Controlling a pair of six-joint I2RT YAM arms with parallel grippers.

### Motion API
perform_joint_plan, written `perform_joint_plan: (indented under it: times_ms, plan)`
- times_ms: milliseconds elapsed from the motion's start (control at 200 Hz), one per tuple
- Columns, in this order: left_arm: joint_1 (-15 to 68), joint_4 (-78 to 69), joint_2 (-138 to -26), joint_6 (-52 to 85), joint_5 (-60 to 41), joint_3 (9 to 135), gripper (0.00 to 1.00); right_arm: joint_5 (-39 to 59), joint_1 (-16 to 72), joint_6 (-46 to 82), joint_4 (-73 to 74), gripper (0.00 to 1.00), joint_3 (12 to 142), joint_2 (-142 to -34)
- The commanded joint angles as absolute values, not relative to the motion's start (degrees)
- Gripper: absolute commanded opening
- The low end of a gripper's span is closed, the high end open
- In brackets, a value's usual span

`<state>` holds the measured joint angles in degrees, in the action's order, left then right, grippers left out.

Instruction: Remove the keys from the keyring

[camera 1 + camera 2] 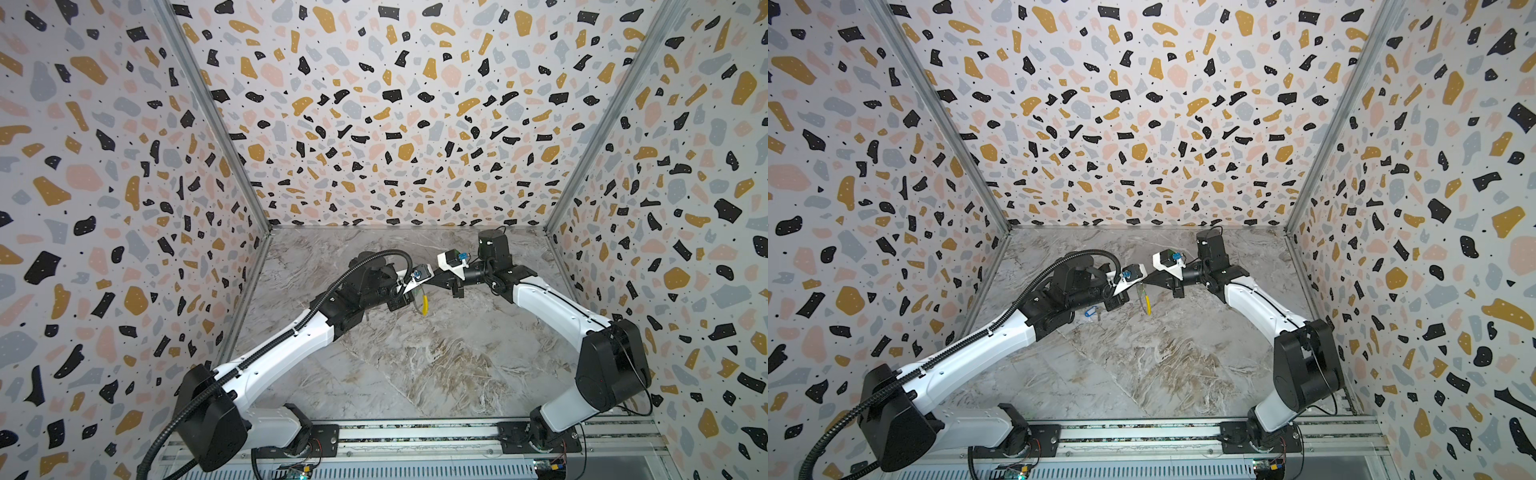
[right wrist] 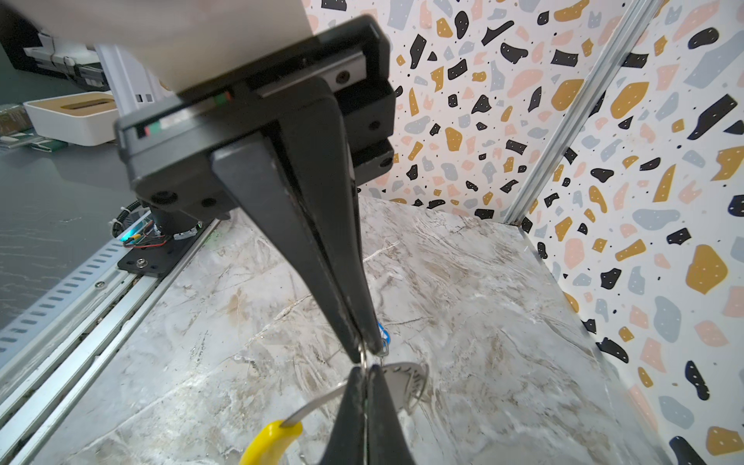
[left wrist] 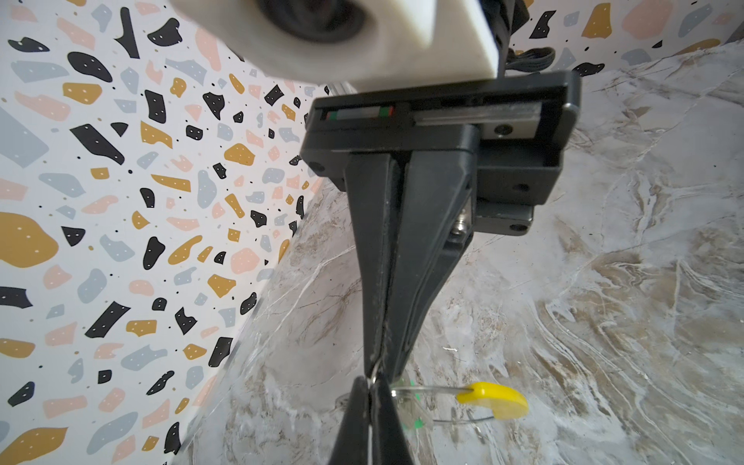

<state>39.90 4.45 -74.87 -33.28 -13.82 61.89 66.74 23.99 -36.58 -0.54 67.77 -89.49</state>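
Firstly, counter point(image 1: 415, 374): one marbled surface. You work above it, so a key that slides free should land close by.
grippers: two. Your left gripper point(image 3: 369, 380) and right gripper point(image 3: 381, 364) meet tip to tip in the air. Each has its jaws pressed together on thin metal of the keyring point(image 2: 314, 406). Likely one steadies it while the other works a key along. Whether either pinches a key's small loop instead, you cannot tell.
keyring: one, hanging below the two tips, clear of the counter.
yellow sleeve point(image 3: 495, 398): one, on the low side, away from the pinch.
keys: two. The blue-tagged key point(image 1: 1090, 312) lies loose on the counter under your left arm point(image 1: 1000, 332), already off. The green-tagged key point(image 2: 404, 380) dangles beside the tips, apparently on the ring, so that one is left to free.
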Motion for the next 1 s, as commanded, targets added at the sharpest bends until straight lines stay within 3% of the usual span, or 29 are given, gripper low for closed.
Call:
perform_joint_plan:
  times_ms: [0,120,260,996]
  plan:
    - [40.0,3.0,-75.0,-32.3,-15.2,63.4,0.00,66.3,24.2,-38.0,-1.3,0.17,69.7,-85.4]
    - [39.4,1.7,-74.1,-30.9,-17.8,62.9,0.00,62.8,22.1,-39.6,-1.4,0.30,68.4,-82.9]
    - [38.0,-1.0,-72.8,-29.2,-21.9,61.9,0.00,60.7,19.0,-39.9,-1.3,0.35,66.4,-80.1]
    - [33.9,-9.1,-72.3,-23.1,-37.9,59.6,0.00,59.5,21.9,-43.2,-6.9,0.34,65.9,-79.8]
